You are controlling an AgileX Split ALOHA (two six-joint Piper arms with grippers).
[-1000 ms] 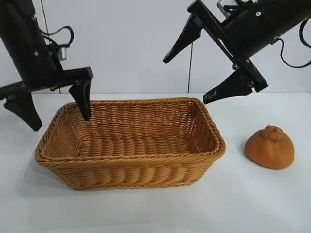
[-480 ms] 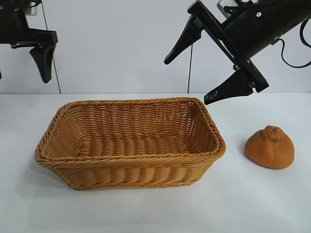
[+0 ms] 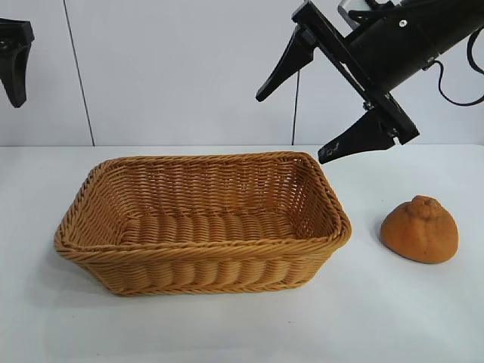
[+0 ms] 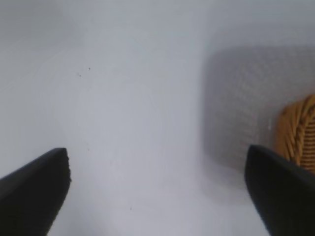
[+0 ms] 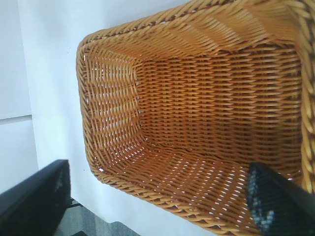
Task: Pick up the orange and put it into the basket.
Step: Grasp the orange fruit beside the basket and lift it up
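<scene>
On the white table (image 3: 227,333), the basket (image 3: 203,246) sits a little left of centre, its long side facing the exterior camera, golden wicker with a thick braided rim and nothing inside it. The orange (image 3: 420,229) rests on the table to the basket's right, apart from it (a clear strip of white shows between the fruit and the rim), dull and bumpy with a knob on top. Neither claw touches it. The right gripper (image 3: 299,110) hangs in the air above the basket's right end, tilted down and toward the left, its two black fingers spread wide and holding nothing; the right wrist view looks straight into the basket (image 5: 197,123) between those fingers. The left gripper (image 4: 157,191) is high at the far left edge of the exterior view, where only one dark fingertip (image 3: 13,64) shows against the pale wall. Its wrist view shows both fingers standing far apart over bare table, released and empty, with a corner of the basket's rim (image 4: 300,135) just beside one of them.
</scene>
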